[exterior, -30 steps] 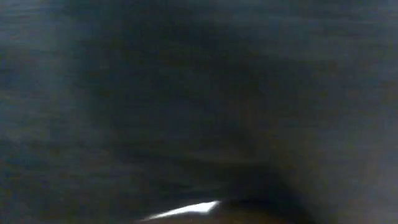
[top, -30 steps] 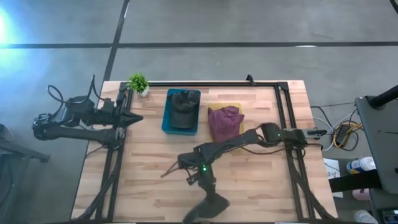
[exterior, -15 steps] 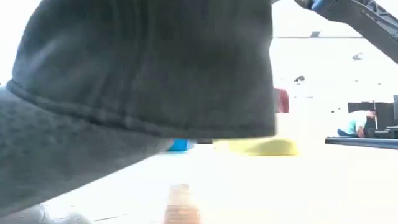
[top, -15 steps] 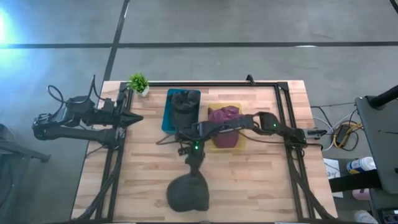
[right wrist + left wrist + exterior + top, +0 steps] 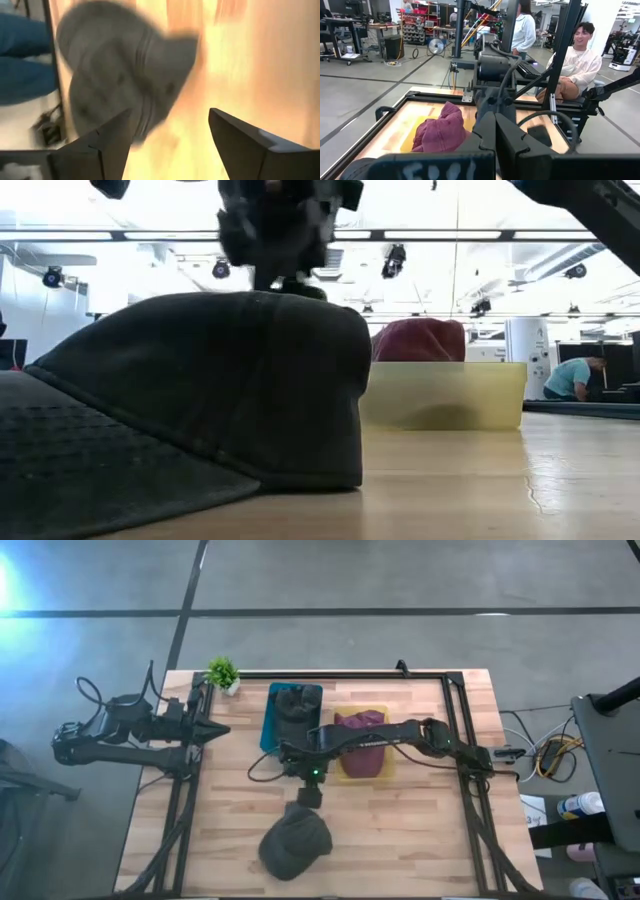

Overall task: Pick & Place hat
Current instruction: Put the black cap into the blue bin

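Although the dark grey cap [image 5: 293, 845] lies loose on the near middle of the counter [image 5: 420, 830], placement looks done or nearly so. Right gripper [image 5: 309, 795] hangs just beyond it, jaws parted, grasping nothing. Left gripper [image 5: 215, 729] waits at the left edge; jaw state cannot be told. Farther back: blue bin [image 5: 271, 733] holding a dark hat, yellow bin [image 5: 384, 768] with maroon hat [image 5: 362, 730], small plant [image 5: 222, 672]. Nothing blocks the cap.

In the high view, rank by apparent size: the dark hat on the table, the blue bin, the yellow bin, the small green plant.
1. Blue bin
2. Dark hat and yellow bin: about alike; the yellow bin is partly covered, so unranked.
3. Green plant, clearly smallest.
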Action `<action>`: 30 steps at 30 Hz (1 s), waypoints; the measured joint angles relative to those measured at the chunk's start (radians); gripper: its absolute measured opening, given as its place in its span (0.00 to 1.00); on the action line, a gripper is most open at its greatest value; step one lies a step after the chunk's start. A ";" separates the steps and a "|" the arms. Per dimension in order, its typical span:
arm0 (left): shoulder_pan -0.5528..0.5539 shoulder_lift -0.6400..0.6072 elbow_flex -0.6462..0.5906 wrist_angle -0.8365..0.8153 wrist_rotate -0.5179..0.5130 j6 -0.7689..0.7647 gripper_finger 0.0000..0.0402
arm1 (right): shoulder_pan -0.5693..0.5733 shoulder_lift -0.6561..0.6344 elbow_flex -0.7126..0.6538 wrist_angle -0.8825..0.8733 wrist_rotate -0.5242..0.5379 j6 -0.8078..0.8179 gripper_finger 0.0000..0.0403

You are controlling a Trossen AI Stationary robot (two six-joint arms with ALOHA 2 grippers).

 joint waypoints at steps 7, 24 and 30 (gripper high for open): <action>0.000 0.000 0.000 0.000 0.000 0.000 0.00 | 0.069 -0.060 -0.163 -0.055 -0.188 0.134 0.63; 0.000 0.000 0.000 0.000 0.000 0.000 0.00 | 0.190 -0.550 -1.179 1.236 0.108 1.297 0.57; 0.000 0.000 0.000 0.000 0.000 0.000 0.00 | 0.249 -0.498 -1.321 1.533 0.246 1.476 0.57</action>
